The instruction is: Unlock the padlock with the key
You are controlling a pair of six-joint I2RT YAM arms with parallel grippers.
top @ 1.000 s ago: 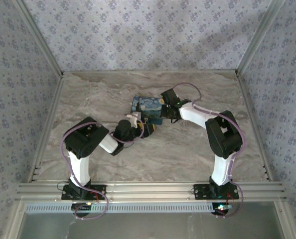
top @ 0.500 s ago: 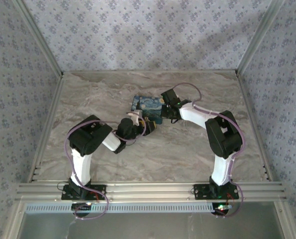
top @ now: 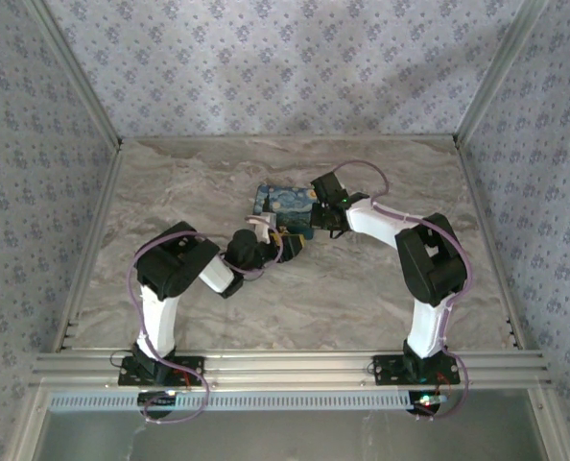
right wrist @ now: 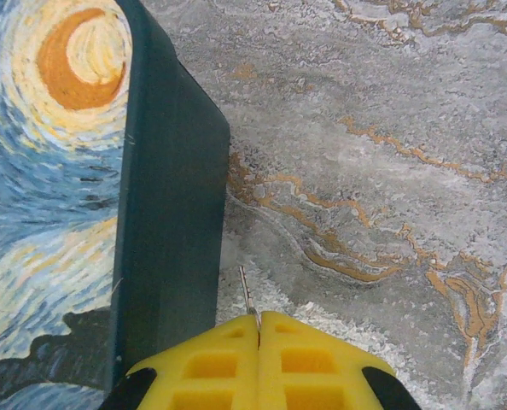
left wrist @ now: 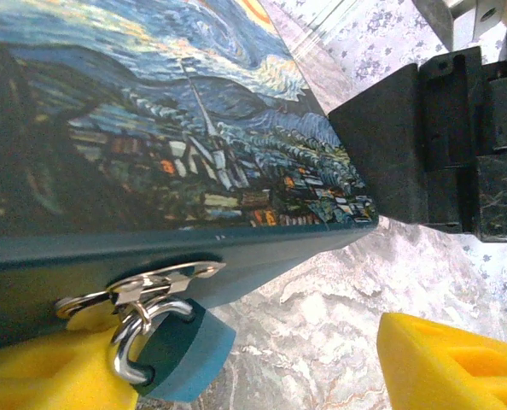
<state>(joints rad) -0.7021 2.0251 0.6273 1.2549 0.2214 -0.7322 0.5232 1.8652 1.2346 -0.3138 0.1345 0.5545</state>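
Observation:
The padlock, a small teal block with a silver shackle, hangs from the metal hasp on the front of the night-sky-print box. My left gripper is open around it. The padlock lies against the left yellow finger, and the other finger stands far off to the right. My right gripper is shut on the key, whose thin metal blade pokes out of the yellow tips beside the box's dark teal side. In the top view the left gripper is at the box's near edge and the right gripper at its right end.
The box sits mid-table on the marble top. The right arm's black gripper body stands close to the box's right end in the left wrist view. Papered walls and aluminium rails fence the table.
The left arm has pushed a little forward and right toward the box's near edge. The right arm and the box have not moved.

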